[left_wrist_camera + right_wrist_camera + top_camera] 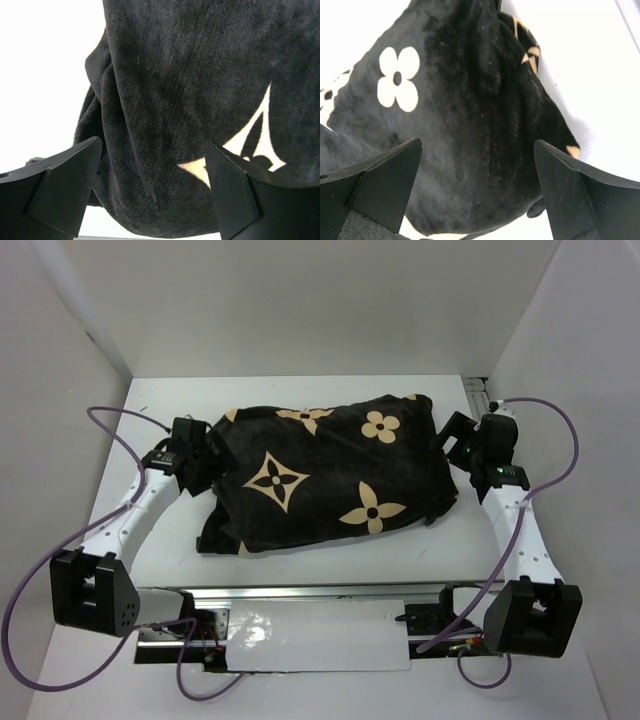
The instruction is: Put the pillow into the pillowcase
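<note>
The dark plush pillowcase [320, 475] with tan flower and star motifs lies bulging in the middle of the white table. No part of the pillow shows; it is hidden. My left gripper [207, 465] stands open at the pillowcase's left end, its jaws apart on either side of a fold of the fabric. The left wrist view shows the pillowcase [190, 100] filling the space beyond the left gripper [152, 142]. My right gripper [455, 440] stands open at the right end. In the right wrist view the pillowcase [460, 125] bulges between the wide jaws of the right gripper [477, 144].
White walls close in the table [160, 410] on the left, back and right. A metal rail [300, 592] and a white sheet [320, 635] lie along the near edge between the arm bases. Purple cables [110, 420] loop beside each arm.
</note>
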Motion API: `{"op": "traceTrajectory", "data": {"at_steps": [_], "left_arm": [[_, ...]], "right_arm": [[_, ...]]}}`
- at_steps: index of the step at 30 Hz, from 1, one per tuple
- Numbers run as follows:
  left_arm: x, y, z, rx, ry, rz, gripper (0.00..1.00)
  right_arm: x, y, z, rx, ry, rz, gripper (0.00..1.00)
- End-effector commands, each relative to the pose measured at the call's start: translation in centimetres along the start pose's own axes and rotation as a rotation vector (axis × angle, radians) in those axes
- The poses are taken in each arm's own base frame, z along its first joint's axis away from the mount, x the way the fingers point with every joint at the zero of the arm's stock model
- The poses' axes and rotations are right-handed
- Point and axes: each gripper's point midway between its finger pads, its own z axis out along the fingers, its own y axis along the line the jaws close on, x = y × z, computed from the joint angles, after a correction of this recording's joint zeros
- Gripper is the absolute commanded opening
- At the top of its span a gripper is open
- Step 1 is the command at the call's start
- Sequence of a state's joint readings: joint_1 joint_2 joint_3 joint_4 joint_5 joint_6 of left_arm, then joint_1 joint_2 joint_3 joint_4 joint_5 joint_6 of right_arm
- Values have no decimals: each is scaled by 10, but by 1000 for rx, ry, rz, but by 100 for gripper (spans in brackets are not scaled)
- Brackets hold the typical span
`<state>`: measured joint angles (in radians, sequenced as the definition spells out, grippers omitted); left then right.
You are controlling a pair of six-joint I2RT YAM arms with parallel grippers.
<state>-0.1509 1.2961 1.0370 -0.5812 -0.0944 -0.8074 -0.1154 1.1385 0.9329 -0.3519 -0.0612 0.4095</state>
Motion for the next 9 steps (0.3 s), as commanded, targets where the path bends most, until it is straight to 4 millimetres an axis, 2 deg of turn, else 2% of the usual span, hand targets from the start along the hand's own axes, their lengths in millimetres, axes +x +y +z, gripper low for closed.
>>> {"op": "traceTrajectory", "data": {"at_steps": [1,4,9], "left_arm": [[-17,-2,-14,-21,-84,27,96],[-22,-1,-18,-39,-100,17,96],[-22,-4,-27,-19,-114,21,96]], "right_arm": [[-46,16,-21,-21,-155,-22,100],[-60,16,-34,-11,-222,-20,100],[-58,17,-39,-26,-236,-33,100]]}}
